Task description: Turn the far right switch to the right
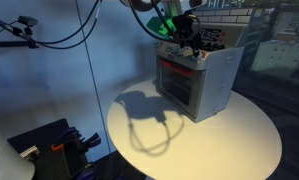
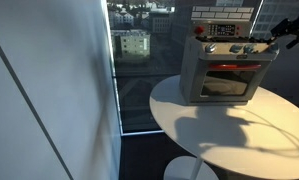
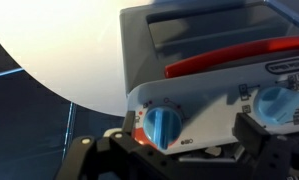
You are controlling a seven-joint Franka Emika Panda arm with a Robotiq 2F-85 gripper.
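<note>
A grey toy oven (image 1: 196, 82) with a red handle stands on a round white table (image 1: 204, 145) and shows in both exterior views (image 2: 225, 72). Its control panel carries blue knobs. In the wrist view one blue knob (image 3: 162, 127) sits between my fingers, nearer the left finger. A second blue knob (image 3: 280, 103) lies beyond the right finger at the frame edge. My gripper (image 3: 189, 132) is open around the first knob, with neither finger pressing on it. In the exterior views the gripper (image 1: 179, 33) (image 2: 273, 40) hangs at the oven's top panel.
The table (image 2: 234, 135) stands by a large window (image 2: 135, 45) with city buildings outside. Black equipment (image 1: 51, 150) sits on the floor beside the table. A camera on an arm (image 1: 25, 24) reaches in at the upper left. The arm's cable casts a shadow on the tabletop.
</note>
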